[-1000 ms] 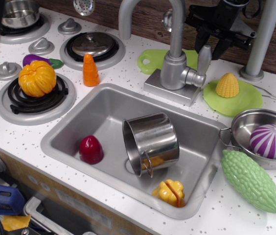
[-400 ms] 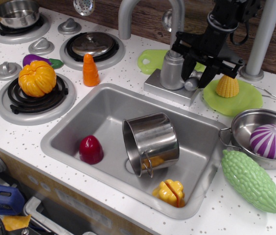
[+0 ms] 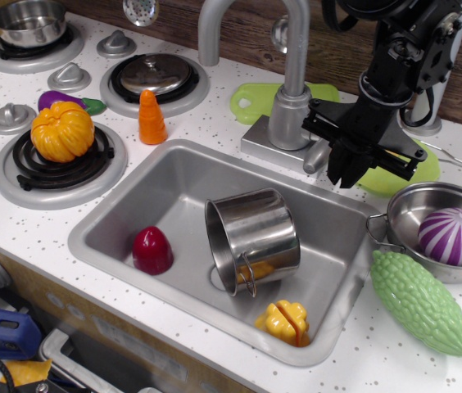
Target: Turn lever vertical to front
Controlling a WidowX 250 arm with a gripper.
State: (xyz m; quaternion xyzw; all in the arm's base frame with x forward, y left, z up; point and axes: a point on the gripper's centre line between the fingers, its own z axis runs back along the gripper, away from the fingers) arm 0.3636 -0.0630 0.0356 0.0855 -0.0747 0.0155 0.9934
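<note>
The lever [image 3: 314,156] is a small silver-grey paddle on the right side of the faucet's body [image 3: 289,119]. It now slants down and forward over the sink's back rim. My black gripper [image 3: 347,170] hangs just right of it, with its fingers touching or nearly touching the paddle's right edge. The fingers look nearly closed and hold nothing. The lever's stub is partly hidden behind the gripper.
The sink [image 3: 124,205] holds a tipped steel pot [image 3: 251,233], a red piece [image 3: 151,250] and a yellow piece [image 3: 284,321]. Right of it are a bowl with a purple onion [image 3: 455,236], a green gourd [image 3: 419,301] and a green plate [image 3: 415,168]. Stove burners lie at the left.
The gripper came down from above the faucet and moved forward. The lever swung from upright to slanting down toward the front.
</note>
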